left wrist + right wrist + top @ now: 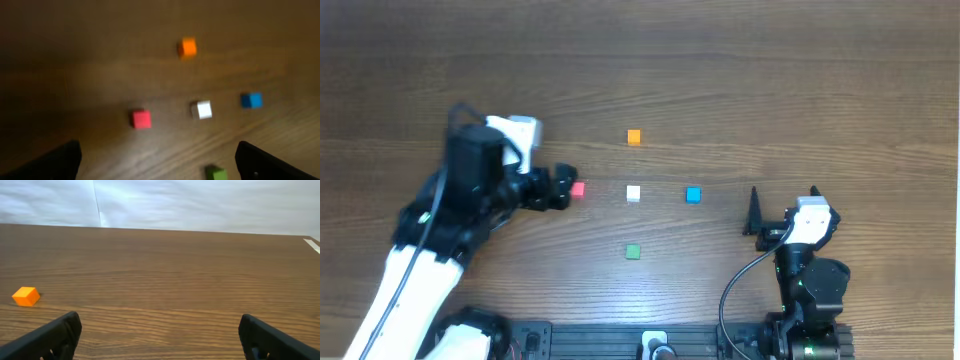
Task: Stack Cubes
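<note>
Holds left tool [157, 162] spread apart near red cube [141, 119], likely lining up a grab. Rests right tool [160, 337], also apart, aside.

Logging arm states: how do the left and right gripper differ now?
Left gripper is extended with the red cube just ahead of it; right gripper sits back near its base, apart from every cube. Left gripper faces down at the table; right gripper faces along it, the orange cube in sight. Both are open and empty.

Orange cube [634, 137], red cube [578, 189], white cube [633, 193], blue cube [693, 195], green cube [632, 252], brown wood-grain table [770, 80]
</note>
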Robot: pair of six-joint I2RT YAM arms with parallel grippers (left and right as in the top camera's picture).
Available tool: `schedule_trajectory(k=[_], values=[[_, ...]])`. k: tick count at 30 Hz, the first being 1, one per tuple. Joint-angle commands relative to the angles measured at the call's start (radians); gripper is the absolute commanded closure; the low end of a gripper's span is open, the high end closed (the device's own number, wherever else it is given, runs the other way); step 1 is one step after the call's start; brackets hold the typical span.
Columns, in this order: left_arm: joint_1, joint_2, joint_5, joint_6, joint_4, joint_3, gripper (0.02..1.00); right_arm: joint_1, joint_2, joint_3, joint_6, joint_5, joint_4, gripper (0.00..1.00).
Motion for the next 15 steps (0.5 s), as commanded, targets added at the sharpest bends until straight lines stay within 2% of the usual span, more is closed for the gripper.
schedule_trajectory(k=[1,8,11,15], values=[[-0.107,0.193,-0.099,-0.126,-0.002,0.021,0.020,-0.006,-0.007,-0.007,-0.004,-0.011,0.000,0.007],[-0.178,0.414,-0.157,-0.184,0.053,0.021,0.020,-0.006,-0.007,-0.007,-0.004,-0.011,0.000,0.009],[-0.187,0.490,-0.238,-0.234,0.055,0.021,0.020,-0.006,-0.007,-0.007,-0.004,-0.011,0.000,0.007],[-0.206,0.531,-0.283,-0.254,0.080,0.021,0.031,-0.006,-0.007,-0.007,-0.004,-0.011,0.000,0.007]])
